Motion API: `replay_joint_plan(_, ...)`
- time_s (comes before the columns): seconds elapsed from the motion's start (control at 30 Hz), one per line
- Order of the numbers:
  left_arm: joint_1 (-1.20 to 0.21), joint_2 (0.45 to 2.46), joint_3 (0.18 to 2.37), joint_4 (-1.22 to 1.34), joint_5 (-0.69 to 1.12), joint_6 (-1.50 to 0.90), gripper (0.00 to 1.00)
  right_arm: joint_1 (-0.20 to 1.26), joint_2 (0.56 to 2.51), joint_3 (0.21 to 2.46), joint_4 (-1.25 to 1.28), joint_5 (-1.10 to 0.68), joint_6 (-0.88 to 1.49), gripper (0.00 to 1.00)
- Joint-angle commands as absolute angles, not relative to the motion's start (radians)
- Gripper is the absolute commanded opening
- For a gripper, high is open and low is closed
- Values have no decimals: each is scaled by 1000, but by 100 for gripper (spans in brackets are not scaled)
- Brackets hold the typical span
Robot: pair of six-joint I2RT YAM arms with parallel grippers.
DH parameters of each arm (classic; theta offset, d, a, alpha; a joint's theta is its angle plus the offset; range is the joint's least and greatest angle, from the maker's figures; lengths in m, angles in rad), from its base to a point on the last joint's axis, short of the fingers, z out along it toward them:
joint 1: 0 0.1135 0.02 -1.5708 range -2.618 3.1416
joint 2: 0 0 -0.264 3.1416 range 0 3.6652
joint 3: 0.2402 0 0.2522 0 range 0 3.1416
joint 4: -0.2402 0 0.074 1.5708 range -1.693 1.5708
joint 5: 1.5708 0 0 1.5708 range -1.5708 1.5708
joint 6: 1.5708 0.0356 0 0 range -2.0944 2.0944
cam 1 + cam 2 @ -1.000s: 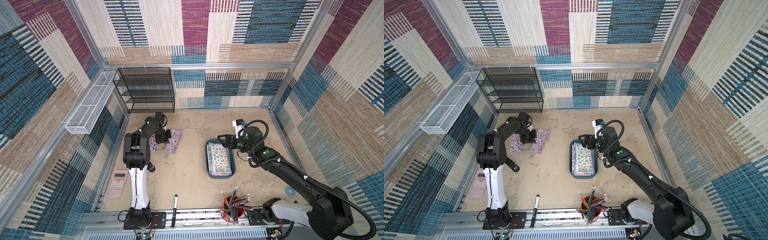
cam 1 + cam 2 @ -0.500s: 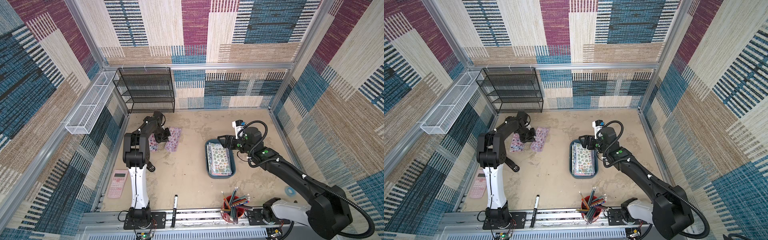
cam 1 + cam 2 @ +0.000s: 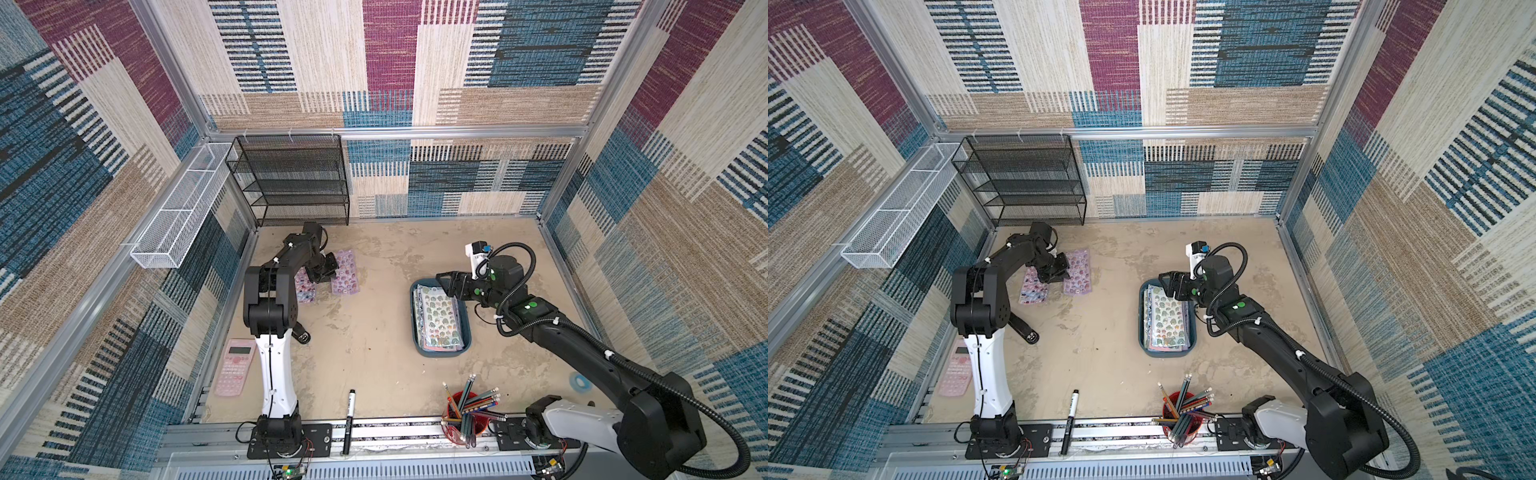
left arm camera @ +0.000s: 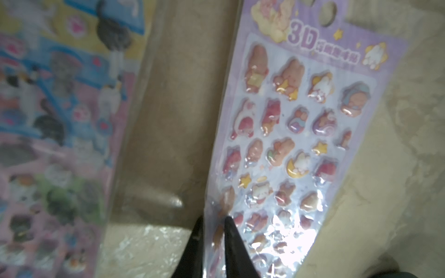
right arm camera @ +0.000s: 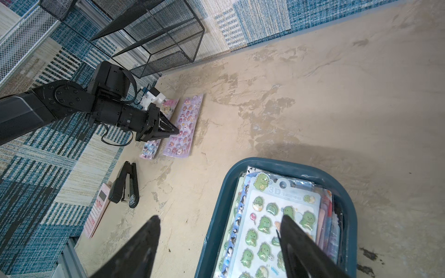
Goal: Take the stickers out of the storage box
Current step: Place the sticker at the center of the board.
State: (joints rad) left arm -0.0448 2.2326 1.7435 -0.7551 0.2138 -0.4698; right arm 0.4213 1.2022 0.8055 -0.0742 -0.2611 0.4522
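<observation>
Left gripper (image 4: pixel 214 219) straddles lilac sheet (image 4: pixel 289 144) edge, probably laying it down; grip unclear. Right gripper (image 5: pixel 219 219) gapes above box (image 5: pixel 265 161), pre-pick.

the beige tabletop (image 3: pixel 374 332) bears the storage box (image 3: pixel 440 354), two sticker sheets (image 3: pixel 347 282), a calculator (image 3: pixel 235 368) and a stapler (image 5: pixel 124 185).

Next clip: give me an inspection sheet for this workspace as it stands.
Surface: beige tabletop, stained.
Job's things: storage box holds a stack of stickers, green dinosaur sheet on top; lilac sheet and pink sheet lie flat outside it.
Clutter: pink calculator, stapler, black marker, red cup of pencils.
Grippers: left gripper, fingers slightly parted at the lilac sheet's edge; right gripper wide open above the box's end.
Cables: black cable loops beside the right wrist.
Surroundings: black mesh rack, white wire basket, patterned walls.
</observation>
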Motion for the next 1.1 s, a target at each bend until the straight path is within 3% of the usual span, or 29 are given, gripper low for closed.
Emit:
replay_joint_plan(0.0,-40,2237,1735,-805,94,-467,22,422,1198,802,-63,-252,449,79)
replay_joint_plan(0.3,-41,2173,1779,-853,75,-439,30,421,1172,804,-80,-241,447,79)
replay_joint_plan(0.63,-63,2013,1661,-848,158,-453,32,421,1155,818,-111,-242,439,79)
replay_joint_plan(0.77,-101,1935,1582,-815,209,-463,22,423,1193,876,-221,-156,411,61)
replay_joint_plan(0.87,-181,1884,1552,-810,196,-452,26,433,1247,918,-316,-110,381,23)
replay_joint_plan(0.9,-208,1869,1545,-808,191,-451,29,443,1264,927,-341,-90,371,16)
replay_joint_plan(1.07,-350,1816,1528,-774,188,-470,36,522,1361,963,-446,10,349,10)
